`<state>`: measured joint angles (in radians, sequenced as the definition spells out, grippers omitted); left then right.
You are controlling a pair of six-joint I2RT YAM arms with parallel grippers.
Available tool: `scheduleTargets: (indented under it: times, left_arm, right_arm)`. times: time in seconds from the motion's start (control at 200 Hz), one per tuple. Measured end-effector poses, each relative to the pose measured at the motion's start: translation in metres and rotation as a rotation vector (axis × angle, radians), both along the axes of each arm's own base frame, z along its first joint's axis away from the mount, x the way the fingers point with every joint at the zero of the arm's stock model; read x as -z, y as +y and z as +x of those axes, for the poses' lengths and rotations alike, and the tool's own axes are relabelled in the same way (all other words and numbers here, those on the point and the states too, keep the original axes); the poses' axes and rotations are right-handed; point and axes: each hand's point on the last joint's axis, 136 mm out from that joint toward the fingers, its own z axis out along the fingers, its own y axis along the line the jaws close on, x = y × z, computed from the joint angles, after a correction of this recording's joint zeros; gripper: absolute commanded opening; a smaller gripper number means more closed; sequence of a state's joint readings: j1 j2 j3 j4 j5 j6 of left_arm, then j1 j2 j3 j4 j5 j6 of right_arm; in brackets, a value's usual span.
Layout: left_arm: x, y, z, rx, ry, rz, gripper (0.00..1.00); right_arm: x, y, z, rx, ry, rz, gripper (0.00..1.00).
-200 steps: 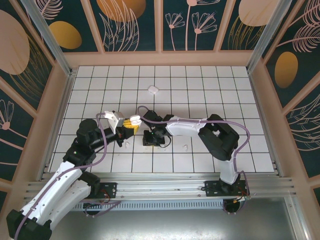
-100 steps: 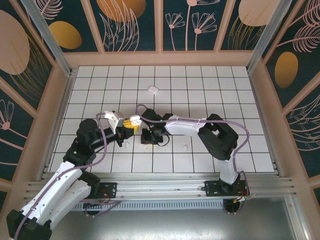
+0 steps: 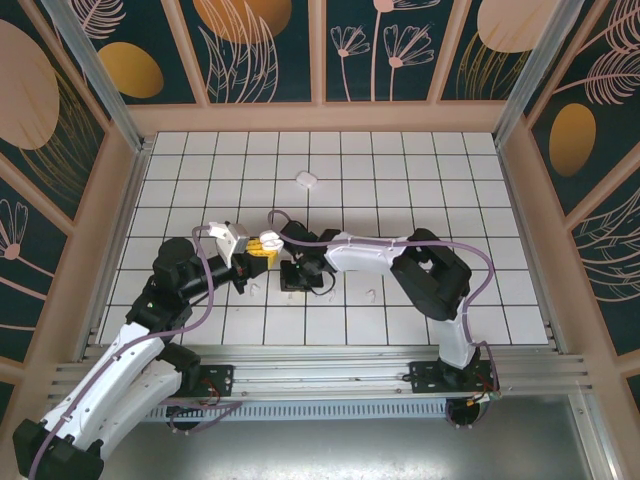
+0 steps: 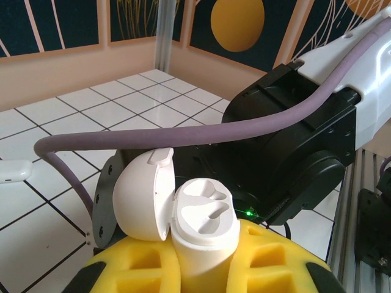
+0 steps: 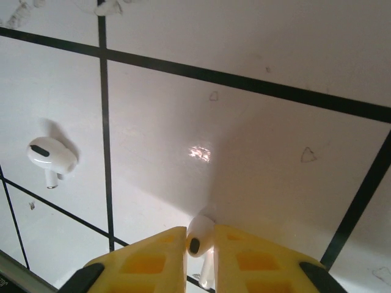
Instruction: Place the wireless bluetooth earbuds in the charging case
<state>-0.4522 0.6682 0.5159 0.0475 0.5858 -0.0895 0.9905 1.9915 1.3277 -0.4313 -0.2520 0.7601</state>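
Observation:
My left gripper (image 4: 204, 268) is shut on the charging case (image 4: 204, 229), its yellow pads (image 4: 278, 262) pressing the white body from both sides. The case stands upright with its lid (image 4: 142, 195) flipped open to the left, and both sockets are bare. From above, this case (image 3: 266, 241) hangs over the tiles left of centre. My right gripper (image 5: 200, 244) is low over the floor, its pads closed on one white earbud (image 5: 201, 227) that still touches the tile. A second earbud (image 5: 50, 157) lies loose to the left. From above, the right gripper (image 3: 297, 279) is just right of the case.
Loose earbuds lie on the tiles at the left (image 3: 253, 290) and at the right (image 3: 371, 295) of the right gripper. A second white case (image 3: 306, 181) rests farther back. The right arm's black wrist (image 4: 293, 152) and purple cable (image 4: 183, 131) are close behind the held case.
The right gripper has shifted slightly left and its jaws have narrowed onto the earbud on the floor. The left arm has held still with the open case.

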Motion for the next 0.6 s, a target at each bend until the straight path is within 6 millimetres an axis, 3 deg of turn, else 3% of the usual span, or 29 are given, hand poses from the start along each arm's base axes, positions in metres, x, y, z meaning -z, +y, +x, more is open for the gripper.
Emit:
scheduleTargets:
  times: [0.39,0.601]
  left_arm:
    - [0.002,-0.001,0.001,0.0,0.007,0.003,0.0]
    - [0.006,-0.002,0.004,0.0,0.019,0.009,0.0]
  right_arm:
    - [-0.002,-0.014,0.013,0.024,-0.053,-0.062,0.09]
    - [-0.004,-0.047,0.038,0.087,-0.089,-0.122,0.09]
